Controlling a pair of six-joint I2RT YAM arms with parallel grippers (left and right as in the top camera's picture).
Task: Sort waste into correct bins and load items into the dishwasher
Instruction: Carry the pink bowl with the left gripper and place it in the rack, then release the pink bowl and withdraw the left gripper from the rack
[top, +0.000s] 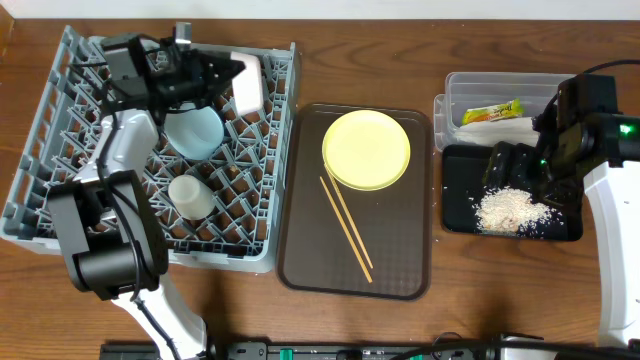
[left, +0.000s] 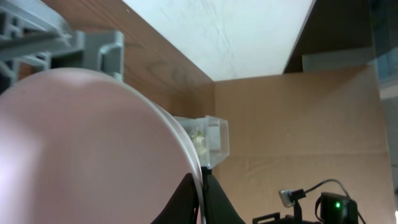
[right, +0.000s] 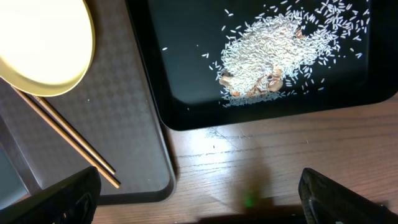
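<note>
The round yellow plate (top: 366, 149) and thin wooden chopsticks (top: 346, 228) lie on the brown textured serving tray (top: 300, 250), right of the grey plastic dish rack (top: 262, 200).

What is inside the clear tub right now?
In the clear tub lie a green-and-orange snack wrapper and, beside it, a crumpled white napkin. The right arm covers the tub's right end, so anything there cannot be seen.

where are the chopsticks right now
In the overhead view the chopsticks lie diagonally on the brown tray at mid-table, their upper ends at the lower edge of the yellow plate, right of the grey rack.
</note>
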